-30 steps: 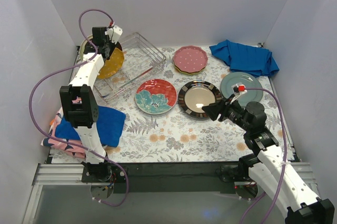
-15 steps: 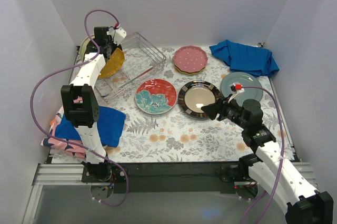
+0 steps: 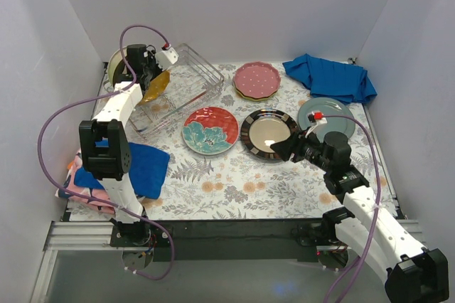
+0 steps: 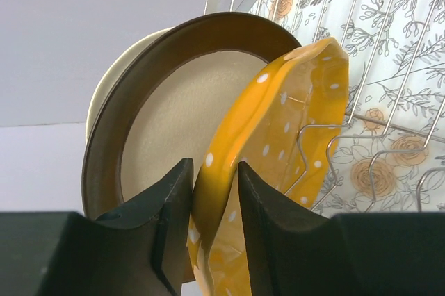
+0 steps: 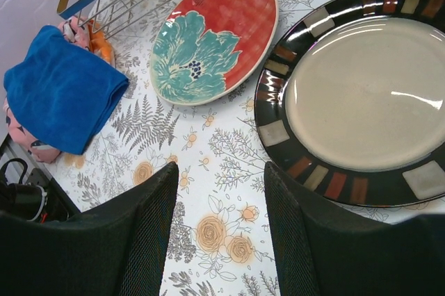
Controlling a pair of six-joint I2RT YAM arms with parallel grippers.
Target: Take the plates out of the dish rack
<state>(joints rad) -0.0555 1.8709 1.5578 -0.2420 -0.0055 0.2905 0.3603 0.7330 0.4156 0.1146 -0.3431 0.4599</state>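
Rim of orange dotted plate (image 4: 278, 136) pinched in left claw (image 4: 214, 169) at dish rack (image 3: 192, 75); right claw (image 5: 219, 178) agape.

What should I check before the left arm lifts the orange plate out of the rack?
1. Grip: the left gripper is shut on the rim of the orange plate, one finger on each face. Ok.
2. Plate free of the rack: its edge lies among the wires. Not ok.
3. Gap to the cream plate behind: the two stand very close. Cannot tell.
4. Place to set it down: the table has bare cloth in front. Ok.
5. Right gripper: open, holding nothing, over the table by the dark-rimmed plate, far from the rack. Ok.
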